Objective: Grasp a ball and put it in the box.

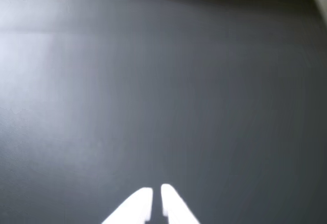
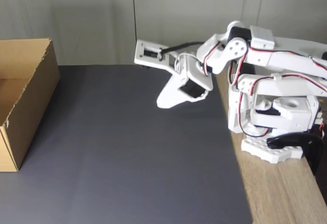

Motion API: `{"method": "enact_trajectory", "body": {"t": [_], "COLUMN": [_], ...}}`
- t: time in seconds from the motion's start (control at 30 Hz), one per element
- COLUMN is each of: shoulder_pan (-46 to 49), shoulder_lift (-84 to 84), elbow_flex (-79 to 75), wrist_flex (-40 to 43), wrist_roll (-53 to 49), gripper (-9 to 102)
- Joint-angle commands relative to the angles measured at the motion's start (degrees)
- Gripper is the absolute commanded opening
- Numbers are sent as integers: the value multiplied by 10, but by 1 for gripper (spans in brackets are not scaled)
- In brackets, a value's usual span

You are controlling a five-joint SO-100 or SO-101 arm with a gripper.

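The ball is out of view. The brown cardboard box [image 2: 31, 94] stands open-topped at the left edge of the fixed view, on the dark mat. My white gripper [image 2: 161, 102] hangs low over the far middle of the mat, well to the right of the box, pointing down and left. In the wrist view the two white fingertips of the gripper [image 1: 157, 192] come in from the bottom edge, almost touching, with nothing between them and bare dark mat beneath.
A dark grey mat [image 2: 127, 157] covers most of the surface. The arm's base [image 2: 276, 127] is clamped on a wooden tabletop strip [image 2: 278, 198] at the right. A grey wall runs along the back.
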Motion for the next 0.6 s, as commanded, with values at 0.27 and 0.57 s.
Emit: {"method": "enact_trajectory", "body": {"t": [0.27,0.57], "shoulder_pan": [1,-17], "shoulder_lift": [5,2], "elbow_flex": [64,64], "wrist_flex": [8,70], "wrist_roll": [-43,-86], "gripper": [1,1]}}
